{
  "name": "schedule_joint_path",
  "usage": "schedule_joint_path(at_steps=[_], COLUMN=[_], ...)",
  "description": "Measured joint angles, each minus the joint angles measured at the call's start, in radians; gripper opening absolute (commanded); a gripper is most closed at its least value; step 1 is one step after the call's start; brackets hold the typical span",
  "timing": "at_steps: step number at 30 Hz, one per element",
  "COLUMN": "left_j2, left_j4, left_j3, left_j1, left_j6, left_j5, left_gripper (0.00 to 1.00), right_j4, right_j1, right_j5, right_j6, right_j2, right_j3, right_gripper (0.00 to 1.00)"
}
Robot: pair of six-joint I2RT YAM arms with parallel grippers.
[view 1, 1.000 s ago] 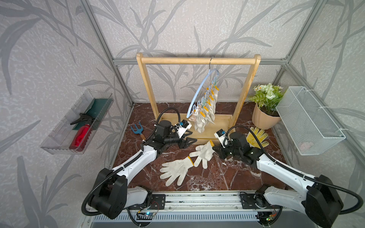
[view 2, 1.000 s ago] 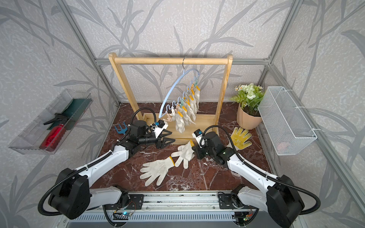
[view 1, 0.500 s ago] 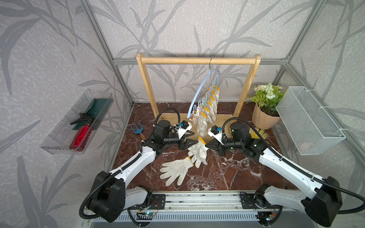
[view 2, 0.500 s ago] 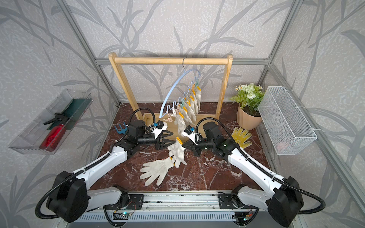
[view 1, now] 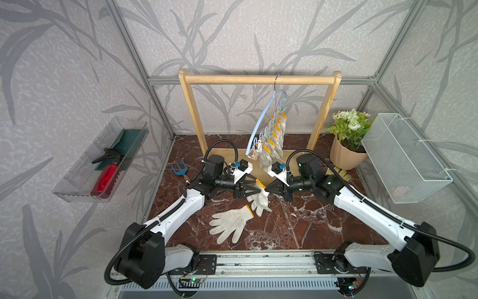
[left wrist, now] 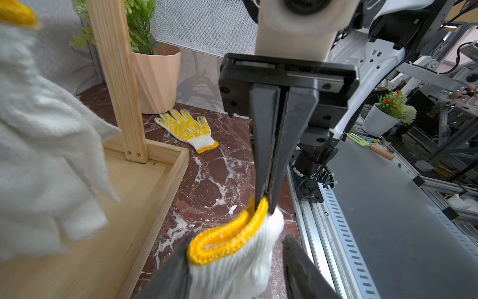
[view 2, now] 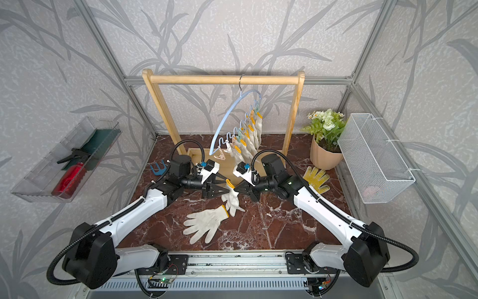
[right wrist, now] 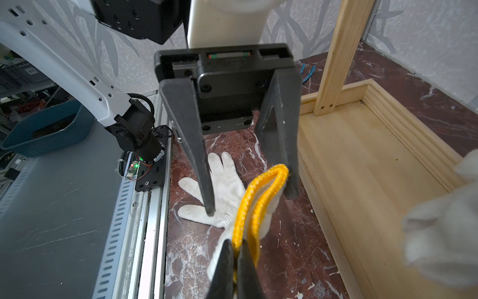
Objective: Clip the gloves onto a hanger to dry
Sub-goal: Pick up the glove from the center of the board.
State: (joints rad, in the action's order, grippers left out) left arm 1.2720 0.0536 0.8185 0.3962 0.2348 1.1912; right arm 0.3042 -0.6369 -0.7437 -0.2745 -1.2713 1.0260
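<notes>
Glove handover. The right gripper point(view 1: 267, 188) is clamped on the yellow cuff point(left wrist: 227, 238) of a glove point(view 1: 260, 202) lifted above the middle of the worktop point(view 1: 297, 227), near the hanger point(view 1: 261, 121). The left gripper point(right wrist: 251, 203) straddles that cuff, jaws apart; it should bite the trim squarely before the right releases.

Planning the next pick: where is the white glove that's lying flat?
In a top view the flat glove lies on the marble left of centre, its cuff by the dangling fingers of the lifted glove.
</notes>
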Motion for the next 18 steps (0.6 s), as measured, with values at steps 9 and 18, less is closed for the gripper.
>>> schedule_joint_path(at_steps=[9, 18], left_j2=[0.003, 0.011], left_j4=[0.000, 0.053], left_j3=[0.000, -0.001], left_j1=[-0.001, -0.001], left_j6=[-0.002, -0.037], left_j5=[0.009, -0.055], left_gripper=[0.21, 0.00], right_j4=[0.000, -0.049], right_j1=[0.000, 0.010], right_j5=[0.013, 0.076], right_j6=[-0.018, 0.004], right_j2=[-0.005, -0.006], right_j3=[0.003, -0.003], right_gripper=[0.00, 0.43])
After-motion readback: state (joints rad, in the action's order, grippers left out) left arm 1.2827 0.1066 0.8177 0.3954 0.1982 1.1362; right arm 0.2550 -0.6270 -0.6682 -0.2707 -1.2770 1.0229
